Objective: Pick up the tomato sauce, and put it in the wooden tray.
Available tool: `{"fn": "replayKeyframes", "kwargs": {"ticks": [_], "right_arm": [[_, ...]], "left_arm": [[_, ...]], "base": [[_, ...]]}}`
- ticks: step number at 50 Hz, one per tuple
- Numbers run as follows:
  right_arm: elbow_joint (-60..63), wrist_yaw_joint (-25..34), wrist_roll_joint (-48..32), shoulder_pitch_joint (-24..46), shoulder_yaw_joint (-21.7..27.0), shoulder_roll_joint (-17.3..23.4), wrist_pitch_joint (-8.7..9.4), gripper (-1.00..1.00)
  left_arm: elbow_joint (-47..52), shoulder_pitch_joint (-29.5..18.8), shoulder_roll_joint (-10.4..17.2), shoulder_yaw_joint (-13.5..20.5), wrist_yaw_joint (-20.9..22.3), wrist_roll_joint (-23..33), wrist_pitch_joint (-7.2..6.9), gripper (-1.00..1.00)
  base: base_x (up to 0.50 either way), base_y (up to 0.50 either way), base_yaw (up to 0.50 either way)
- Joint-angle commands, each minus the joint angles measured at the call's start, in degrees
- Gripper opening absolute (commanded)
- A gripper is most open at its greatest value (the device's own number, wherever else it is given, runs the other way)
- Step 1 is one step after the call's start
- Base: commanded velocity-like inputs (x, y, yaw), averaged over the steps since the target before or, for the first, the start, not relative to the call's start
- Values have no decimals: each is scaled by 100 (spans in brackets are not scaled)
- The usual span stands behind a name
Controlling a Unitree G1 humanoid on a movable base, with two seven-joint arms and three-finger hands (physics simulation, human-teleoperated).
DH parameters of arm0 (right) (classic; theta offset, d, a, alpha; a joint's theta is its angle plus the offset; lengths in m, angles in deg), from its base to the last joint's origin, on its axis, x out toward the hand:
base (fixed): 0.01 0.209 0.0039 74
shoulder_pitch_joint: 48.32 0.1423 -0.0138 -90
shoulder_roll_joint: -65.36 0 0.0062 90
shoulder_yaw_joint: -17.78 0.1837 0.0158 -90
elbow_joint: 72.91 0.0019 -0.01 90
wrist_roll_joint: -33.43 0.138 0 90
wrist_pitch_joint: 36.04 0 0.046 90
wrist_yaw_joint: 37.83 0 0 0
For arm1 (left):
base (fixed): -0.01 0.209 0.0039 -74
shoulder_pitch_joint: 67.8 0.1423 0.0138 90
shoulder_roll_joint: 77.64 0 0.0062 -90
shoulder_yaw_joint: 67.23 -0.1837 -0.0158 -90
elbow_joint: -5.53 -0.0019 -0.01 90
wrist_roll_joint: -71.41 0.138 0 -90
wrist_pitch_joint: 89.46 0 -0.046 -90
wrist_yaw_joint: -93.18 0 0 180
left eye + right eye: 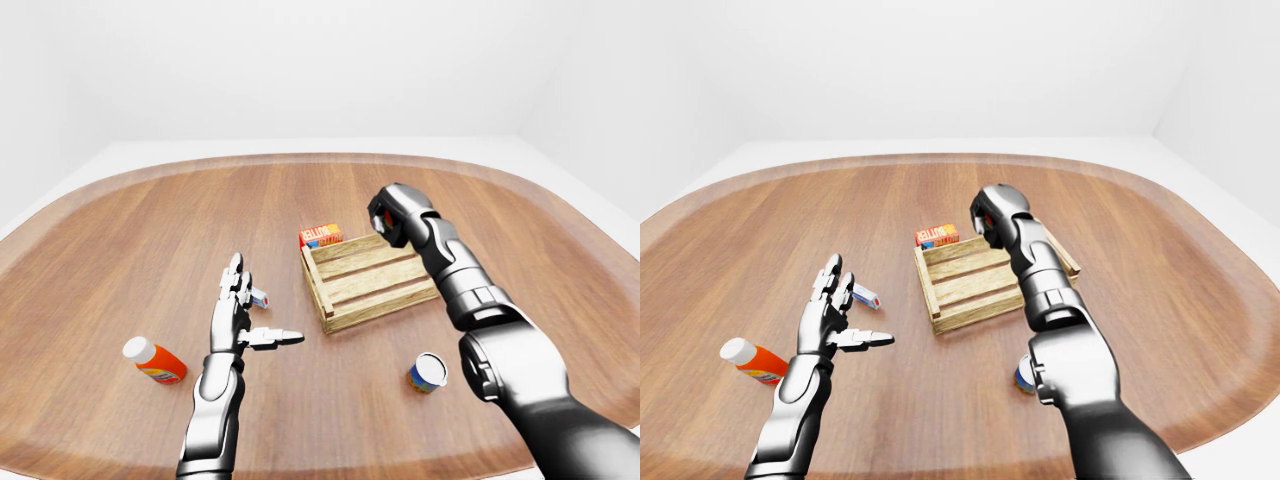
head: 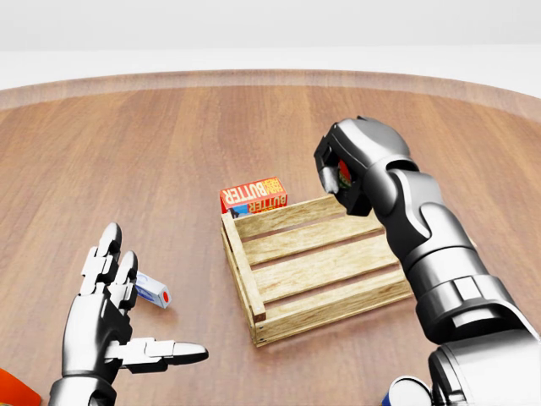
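In the head view we see our right hand [image 2: 345, 173] curled tightly around the tomato sauce [image 2: 347, 176], of which only a small red and green patch shows between the fingers. The hand sits in the upper right of the frame, over the top right corner of the wooden tray [image 2: 254, 296]. We cannot tell whether the sauce is above the tray's inside or just past its rim. Our left hand [image 2: 110, 317] stands open at the lower left, fingers spread, thumb pointing right, holding nothing. Beside it lies a small white tube [image 2: 153, 291]. A butter box [image 2: 253, 195] touches the tray's upper left edge. In the left-eye view an orange bottle [image 1: 156, 361] lies at lower left and a blue can [image 1: 427, 372] stands below the tray.
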Motion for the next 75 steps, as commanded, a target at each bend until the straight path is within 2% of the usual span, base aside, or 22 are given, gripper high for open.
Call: {"fn": "replayKeyframes", "kwargs": {"ticks": [1,16,27,41,56,75], "right_arm": [[-1799,-688,-99,903,-93,-81,0,-100],[-2037,-684,-716,509,-110,-319,0,-100],[-2068,-624,-832,492,47,-443,0,-100],[-2085,-638,-851,333,105,-396,0,-100],[-2103,-402,-1204,297,-12,-332,0,-100],[-2113,-70,-1277,226,92,-342,0,-100]], "left_arm": [[19,5,0,4,0,-8,-16,100],[5,-3,2,10,10,-24,-14,100],[-3,-8,5,22,14,-39,-14,100],[-21,-16,6,18,14,-40,-6,100],[-81,-49,13,30,19,-49,18,100],[-50,-29,10,28,15,-47,10,100]], "base": [[0,0,0],[0,0,0],[0,0,0],[0,0,0],[0,0,0],[0,0,0]]}}
